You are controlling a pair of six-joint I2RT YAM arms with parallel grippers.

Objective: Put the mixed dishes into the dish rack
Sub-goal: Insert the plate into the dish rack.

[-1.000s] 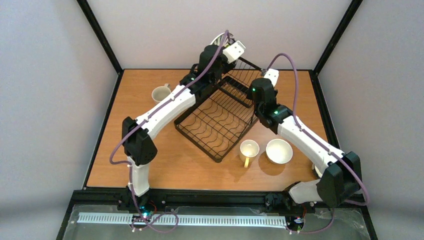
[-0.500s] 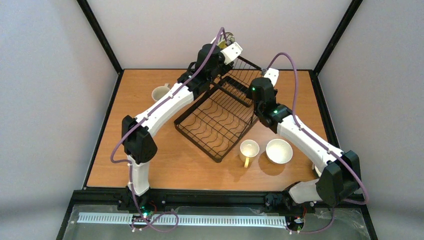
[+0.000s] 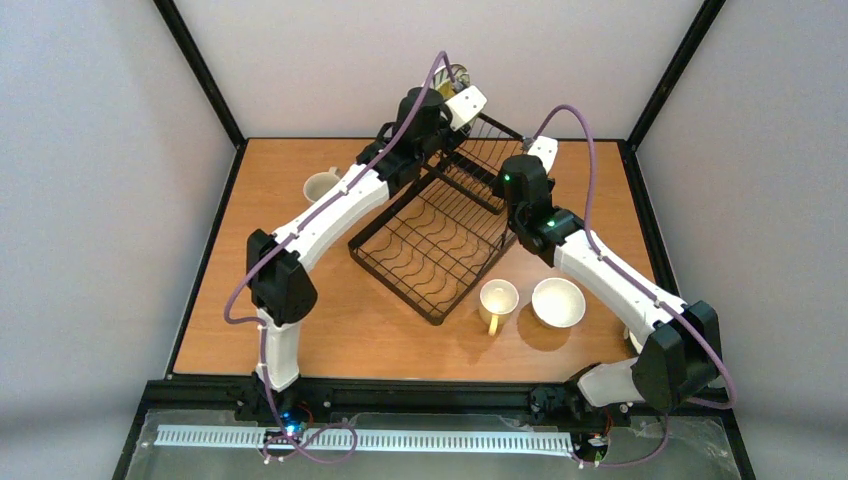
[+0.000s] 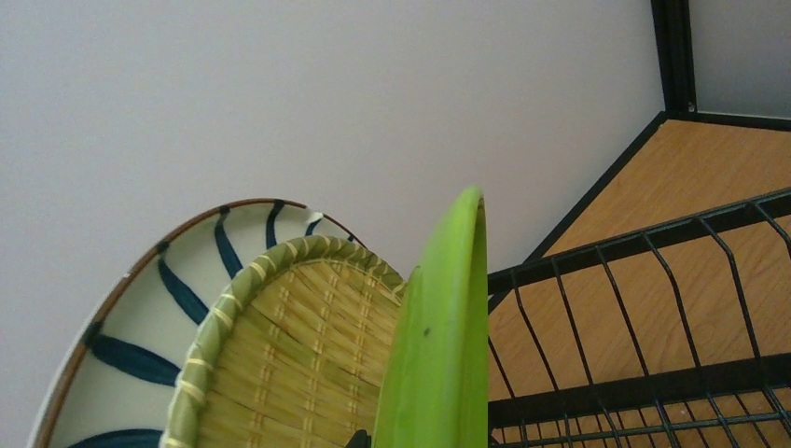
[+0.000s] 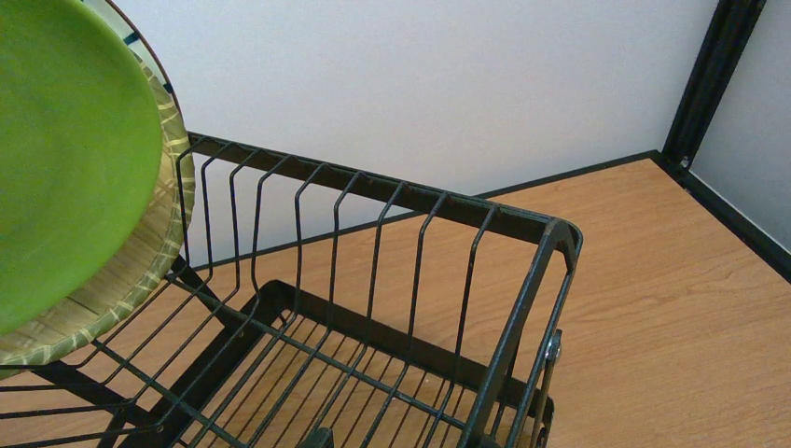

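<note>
The green plate (image 4: 438,355) stands on edge just in front of the bamboo plate (image 4: 298,364), at the rack's (image 3: 392,282) far end, top centre of the overhead view. Its rim rises straight from the left claw (image 3: 452,82). That claw is nearer than the right claw (image 3: 527,140). I cannot tell either claw's opening.

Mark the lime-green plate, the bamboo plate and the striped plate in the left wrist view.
lime-green plate (image 4: 438,364): left wrist view, edge-on face below its top rim.
bamboo plate (image 4: 289,364): left wrist view, woven inner face.
striped plate (image 4: 131,359): left wrist view, dark stripe on its face.
</note>
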